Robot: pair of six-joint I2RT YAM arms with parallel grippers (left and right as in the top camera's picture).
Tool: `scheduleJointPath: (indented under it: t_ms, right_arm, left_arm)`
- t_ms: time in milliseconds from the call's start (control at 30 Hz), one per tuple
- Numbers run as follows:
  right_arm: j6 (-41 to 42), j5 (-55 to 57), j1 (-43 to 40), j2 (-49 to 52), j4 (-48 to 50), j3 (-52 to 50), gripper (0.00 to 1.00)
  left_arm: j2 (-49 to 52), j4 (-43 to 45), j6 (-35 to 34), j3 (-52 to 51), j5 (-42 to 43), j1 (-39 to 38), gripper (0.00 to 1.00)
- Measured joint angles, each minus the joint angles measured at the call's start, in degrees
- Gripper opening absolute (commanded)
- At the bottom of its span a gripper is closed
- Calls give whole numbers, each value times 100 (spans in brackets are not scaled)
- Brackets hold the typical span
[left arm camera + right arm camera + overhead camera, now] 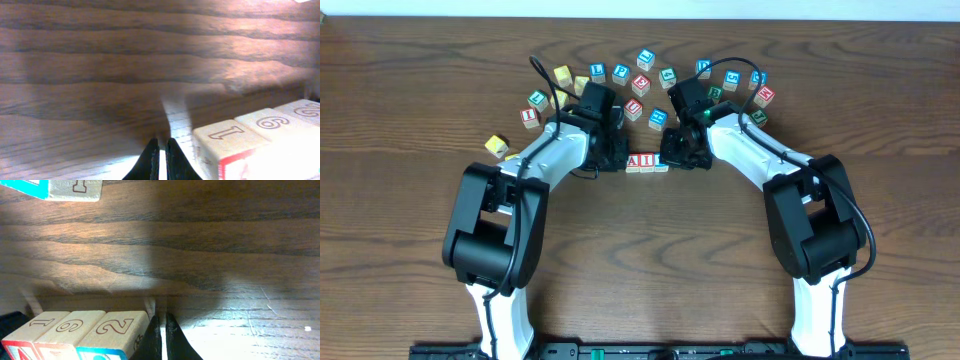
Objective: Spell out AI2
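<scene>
The row of three blocks [646, 161] lay on the tabletop [640, 260] between the two hands. The left hand [160, 152], fingers together and empty, sat just left of the row. The right hand [160, 330], likewise pressed together on nothing, sat just right of it.

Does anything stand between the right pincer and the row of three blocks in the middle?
Nothing visible does. The shut right pincer sits directly beside the end block marked 2, with no other object between them.
</scene>
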Motion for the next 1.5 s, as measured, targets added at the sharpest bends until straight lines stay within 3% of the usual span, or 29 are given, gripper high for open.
scheduleJointPath:
  t_ms: [200,400,700,900,967,1067,1100,1133,1233,1500]
  right_arm:
    - [-37,7,-2,-2,-26,0,1]
    - [-197,94,-236,-225,-136,-7,1]
    - [-748,199,-721,-1674,-448,-7,3]
    - [-1239,197,-782,-2747,-931,-7,11]
    - [-1364,229,-817,-3095,-1198,-7,22]
    - [-1491,310,-905,-3556,-1517,-7,52]
    - [-1508,358,-944,-3720,-1624,-7,67]
    - [-1556,404,-988,-3904,-1729,-7,79]
    - [-1569,566,-1032,-4308,-2017,-7,98]
    - [-1631,1012,-1032,-5355,-2420,-7,99]
  left_arm:
    - [0,-83,170,20,-2,107,7]
    - [0,-1093,520,660,-127,170,7]
    - [-133,-2389,901,2107,-210,498,7]
    - [-1051,-2564,949,2321,-221,739,9]
    - [-1440,-2590,970,2343,-221,863,34]
    - [-2127,-2680,1056,2402,-223,1189,57]
    - [-2291,-2710,1056,2417,-223,1294,74]
    - [-2448,-2739,1067,2433,-225,1408,99]
    - [-2723,-2896,1040,2459,-234,1683,98]
    - [-2734,-2933,1043,2457,-245,1814,98]
